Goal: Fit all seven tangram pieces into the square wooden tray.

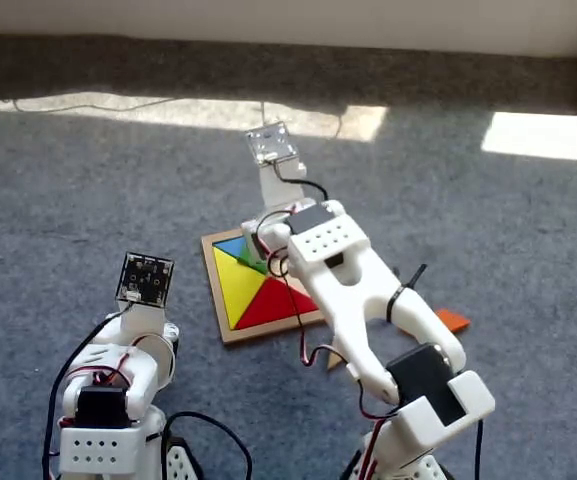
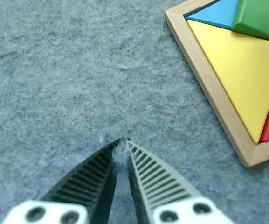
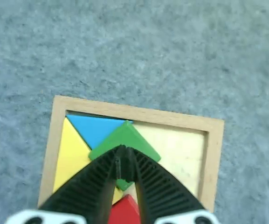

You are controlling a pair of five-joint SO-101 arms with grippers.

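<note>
The left gripper (image 2: 123, 141), pressed together on nothing, hangs over grey carpet (image 2: 55, 70) left of the tray (image 1: 215, 288). At centre frame, the tray holds blue (image 3: 94, 128), yellow (image 3: 71, 156) and red (image 3: 125, 210) pieces. The right gripper (image 3: 124, 156), also pressed together, is over the green piece (image 3: 125, 135), and an orange piece (image 1: 453, 320) lies right of the tray.

High camera looking down, wrist cameras close, seemingly downward, all sharing tray (image 1: 215, 290)

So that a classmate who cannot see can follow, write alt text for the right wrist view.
The right gripper, jaws shut, hangs over a green square piece in the square wooden tray on grey carpet. A blue triangle and a yellow triangle lie beside it, a red piece shows under the gripper, and pale tray floor shows alongside.
</note>
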